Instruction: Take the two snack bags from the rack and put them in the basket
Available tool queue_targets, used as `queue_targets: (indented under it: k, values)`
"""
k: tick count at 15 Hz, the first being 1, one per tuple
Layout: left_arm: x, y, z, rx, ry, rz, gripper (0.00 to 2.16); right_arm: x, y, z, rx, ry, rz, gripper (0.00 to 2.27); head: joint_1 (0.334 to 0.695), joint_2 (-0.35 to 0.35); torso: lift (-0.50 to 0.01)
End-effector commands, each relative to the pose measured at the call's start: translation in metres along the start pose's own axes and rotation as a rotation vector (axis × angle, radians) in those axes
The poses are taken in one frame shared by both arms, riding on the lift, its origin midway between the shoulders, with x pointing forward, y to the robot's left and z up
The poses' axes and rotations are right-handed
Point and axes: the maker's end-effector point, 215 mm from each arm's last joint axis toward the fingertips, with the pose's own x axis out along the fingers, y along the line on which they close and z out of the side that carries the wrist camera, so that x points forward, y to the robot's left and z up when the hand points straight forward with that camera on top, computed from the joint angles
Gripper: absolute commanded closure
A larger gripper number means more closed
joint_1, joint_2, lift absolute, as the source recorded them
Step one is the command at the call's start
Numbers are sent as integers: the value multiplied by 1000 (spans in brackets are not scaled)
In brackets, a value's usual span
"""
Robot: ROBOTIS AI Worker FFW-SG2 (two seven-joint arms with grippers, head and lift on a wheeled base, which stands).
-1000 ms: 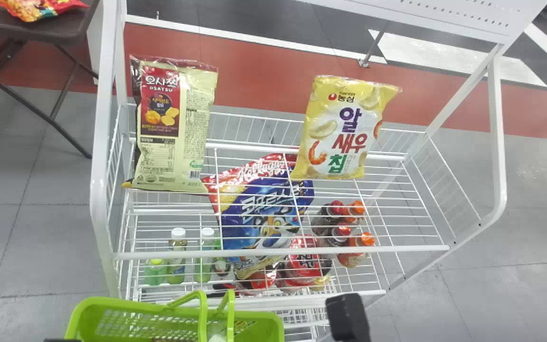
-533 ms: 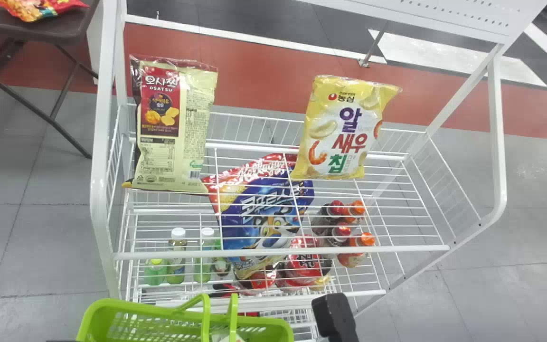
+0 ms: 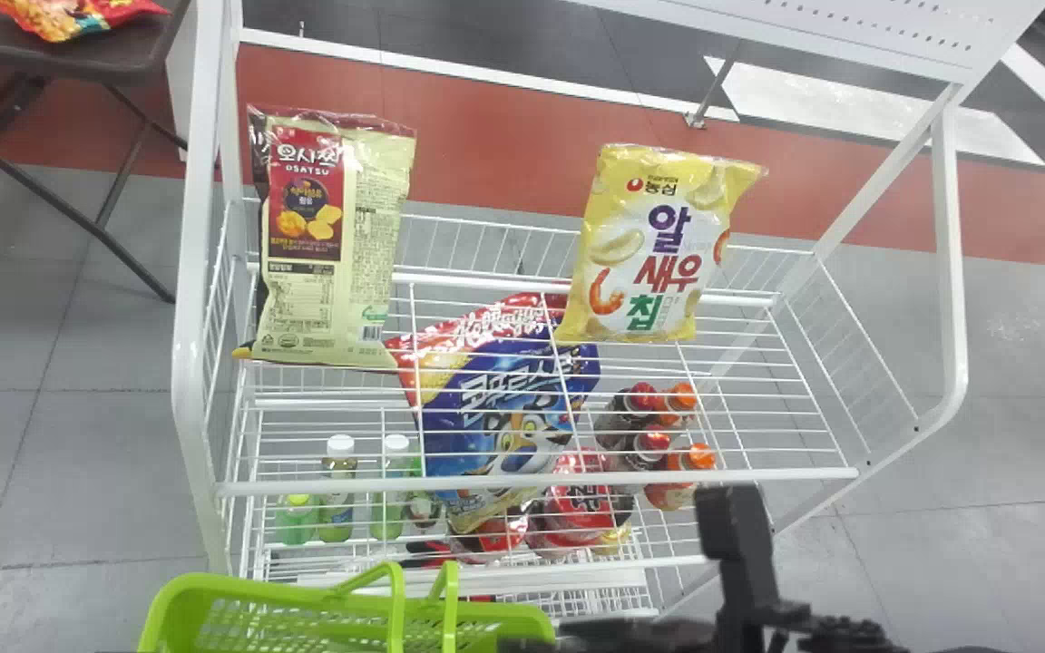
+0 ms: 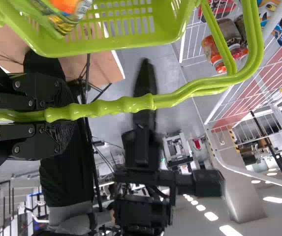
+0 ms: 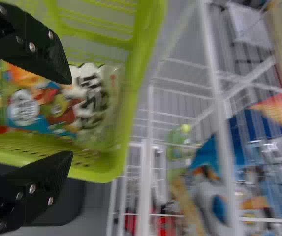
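Roughly, left to right: far-left counter point(image 3: 123, 69) has one red bag point(image 3: 69, 20), off the rack. Left end effector point(image 4: 67, 115) is clamped on the handle point(image 4: 126, 104) of the basket point(image 3: 241, 585). One snack bag point(image 5: 94, 93) clearly in there; can't tell if there's a second. Right end effector point(image 5: 71, 115) is apart, nothing gripped, above that bag.

Rack point(image 3: 189, 345): cream bag point(image 3: 368, 218), blue bag point(image 3: 504, 399) lower down, then yellow bag point(image 3: 636, 245).

My read: at least one in, maybe one to go; if cream and yellow are the pair meant, both are left.

Count: 1 basket, 2 end effectors, 1 snack bag seen in basket, 1 cream, 1 blue, 1 yellow, 1 red, 4 red- or orange-capped bottles point(image 3: 691, 456)
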Motion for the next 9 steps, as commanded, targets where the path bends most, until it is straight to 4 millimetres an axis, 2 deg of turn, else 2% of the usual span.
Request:
queue_targets:
  k: [1,2,4,5,7,9]
  values:
    - [0,0,-4,-10,6,-2,1636,-11,8,71,-63,-261,34,53,695,-350,-10]
    - [0,-1,-4,-12,7,-3,1636,-20,15,95,-92,-359,60,53,695,-350,-10]
    - [1,0,-9,-25,17,-3,1636,-64,25,162,-204,-692,73,66,695,-350,-10]
    - [2,-1,-11,-36,19,-13,1636,-80,25,179,-247,-797,54,70,695,-350,-10]
    - [3,-2,-10,-38,17,-17,1636,-100,24,192,-308,-933,-9,80,695,-350,-10]
    - [4,-2,-11,-43,15,-17,1636,-123,31,196,-368,-1067,-71,80,695,-350,-10]
